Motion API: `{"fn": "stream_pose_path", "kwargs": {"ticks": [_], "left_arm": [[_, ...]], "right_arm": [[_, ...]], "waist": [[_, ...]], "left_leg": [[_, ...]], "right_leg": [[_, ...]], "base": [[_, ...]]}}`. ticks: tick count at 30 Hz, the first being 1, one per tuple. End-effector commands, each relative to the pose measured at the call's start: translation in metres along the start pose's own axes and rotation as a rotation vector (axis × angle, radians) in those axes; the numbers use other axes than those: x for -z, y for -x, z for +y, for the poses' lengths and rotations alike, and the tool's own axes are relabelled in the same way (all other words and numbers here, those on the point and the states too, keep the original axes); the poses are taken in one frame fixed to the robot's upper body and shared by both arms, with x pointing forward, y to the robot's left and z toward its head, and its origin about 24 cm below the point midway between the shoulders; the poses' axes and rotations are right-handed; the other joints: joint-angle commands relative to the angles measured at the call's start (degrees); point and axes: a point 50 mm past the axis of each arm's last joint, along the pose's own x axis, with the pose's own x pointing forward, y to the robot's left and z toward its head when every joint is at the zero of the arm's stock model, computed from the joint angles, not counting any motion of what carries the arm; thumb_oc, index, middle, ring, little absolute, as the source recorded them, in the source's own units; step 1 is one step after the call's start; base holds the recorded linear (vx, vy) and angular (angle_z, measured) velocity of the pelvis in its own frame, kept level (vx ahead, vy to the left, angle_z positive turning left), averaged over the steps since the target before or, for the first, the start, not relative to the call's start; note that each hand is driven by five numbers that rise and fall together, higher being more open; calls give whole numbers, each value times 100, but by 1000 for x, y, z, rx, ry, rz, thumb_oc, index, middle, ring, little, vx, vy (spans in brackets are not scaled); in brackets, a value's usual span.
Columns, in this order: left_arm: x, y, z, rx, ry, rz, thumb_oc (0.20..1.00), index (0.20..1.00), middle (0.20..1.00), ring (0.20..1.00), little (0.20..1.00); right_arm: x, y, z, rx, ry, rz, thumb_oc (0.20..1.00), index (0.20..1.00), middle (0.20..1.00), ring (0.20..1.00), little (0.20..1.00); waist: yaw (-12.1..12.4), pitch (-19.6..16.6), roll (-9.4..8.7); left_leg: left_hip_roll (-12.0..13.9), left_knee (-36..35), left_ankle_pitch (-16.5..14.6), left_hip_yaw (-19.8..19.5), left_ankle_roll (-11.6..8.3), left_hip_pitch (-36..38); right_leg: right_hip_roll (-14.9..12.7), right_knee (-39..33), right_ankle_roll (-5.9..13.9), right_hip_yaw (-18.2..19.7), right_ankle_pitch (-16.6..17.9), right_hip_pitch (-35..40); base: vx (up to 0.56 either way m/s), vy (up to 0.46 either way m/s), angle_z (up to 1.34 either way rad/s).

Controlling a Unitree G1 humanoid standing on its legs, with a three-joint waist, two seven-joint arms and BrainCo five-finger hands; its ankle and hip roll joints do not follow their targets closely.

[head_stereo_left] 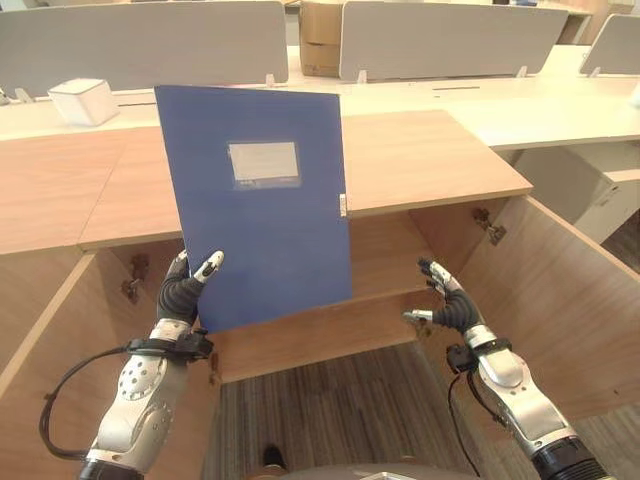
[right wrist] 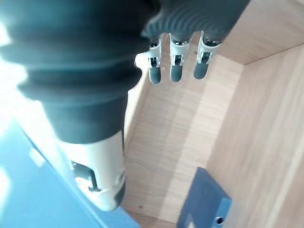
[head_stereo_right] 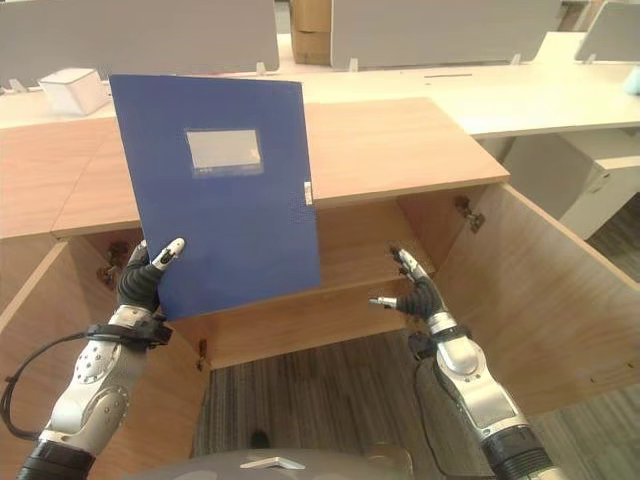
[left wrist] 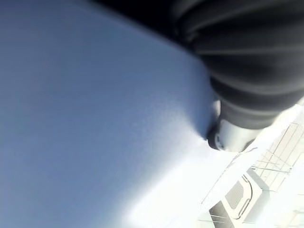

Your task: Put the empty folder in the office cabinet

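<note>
Here, at the left, left hand [head_stereo_left: 185, 292] raised in front of the open office cabinet [head_stereo_left: 430, 165], fingers and thumb pinching the lower left corner of the blue folder [head_stereo_left: 265, 230] and holding it upright, slightly tilted, label window facing the head camera. Held clear of everything, the folder: above the cabinet's open front, overlapping the wooden top edge in view, touching neither top nor shelf. Further right, inside the cabinet, a wooden shelf [head_stereo_left: 330, 330] running across the opening, another blue folder on it. Right of that, right hand [head_stereo_left: 445, 300] low before the cabinet's right half, fingers relaxed and spread, holding nothing, near the shelf edge but not clearly touching it. At the far right, the cabinet door [head_stereo_left: 570, 290] swung wide open. Seemingly in the carry-and-present stage: folder gripped and lifted, not yet inside. Next, probably a lowering and turning of the folder to clear the top edge, then a slide into the opening onto the shelf or floor of the cabinet, perhaps steadied by the free right hand before release.
</note>
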Motion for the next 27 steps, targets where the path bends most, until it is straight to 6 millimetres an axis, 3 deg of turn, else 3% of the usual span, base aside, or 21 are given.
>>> {"fn": "stream_pose_path", "kwargs": {"ticks": [1,7,9,12,14,17,18,24,27], "left_arm": [[-36,-17,-2,67,-37,-183,200,200,200,200,200],[-41,-9,-1,86,-44,-178,200,200,200,200,200],[-42,-8,-2,94,-52,-174,200,200,200,200,200],[-42,-8,-2,93,-52,-175,200,200,200,200,200],[-45,-11,-7,136,-47,-186,200,200,200,200,200],[-46,-12,-9,154,-43,-187,200,200,200,200,200],[-48,-16,-16,203,-40,-189,200,200,200,200,200],[-48,-16,-18,228,-41,-174,200,200,200,200,200],[-46,-16,-22,257,-48,-152,200,200,200,200,200]], "right_arm": [[-31,-11,-26,55,-40,-167,1000,1000,1000,1000,1000],[-70,-12,-44,68,-86,-333,1000,1000,1000,1000,1000],[-80,-15,-49,64,-78,-368,1000,1000,1000,1000,1000],[-81,-15,-49,64,-78,-368,1000,1000,1000,1000,1000],[-103,-27,-58,63,-54,-437,1000,1000,1000,1000,1000],[-108,-31,-60,60,-50,-455,1000,1000,1000,1000,1000],[-121,-41,-58,28,-80,-498,1000,1000,1000,1000,1000],[-131,-48,-50,-35,-119,-522,1000,1000,1000,1000,1000],[-135,-57,-33,-158,-184,-510,1000,1000,1000,1000,1000]], "waist": [[46,-201,128],[135,-496,69],[170,-569,53],[165,-567,56],[242,-655,20],[249,-653,24],[279,-655,13],[306,-661,8],[327,-648,-9]], "left_leg": [[-295,18,-931,-127,298,565],[-258,18,-878,-148,197,497],[-211,18,-859,-169,145,484],[-209,18,-859,-171,142,485],[-117,18,-787,-225,46,435],[-98,18,-770,-238,31,426],[-69,18,-738,-256,0,407],[-39,18,-718,-258,-25,413],[-20,18,-700,-270,-46,421]], "right_leg": [[117,-25,163,73,620,-297],[443,-898,31,317,567,240],[474,-1090,12,272,604,358],[477,-1105,11,267,612,368],[521,-1387,-14,162,676,527],[526,-1400,-25,157,674,530],[544,-1410,-45,134,673,546],[550,-1411,-64,128,663,567],[557,-1401,-79,112,671,569]], "base": [[-3,-24,17],[28,-66,8],[40,-78,-2],[15,-41,1],[24,-105,4],[-1,-33,9],[-4,-48,14],[4,-18,5],[2,-6,-1]]}}
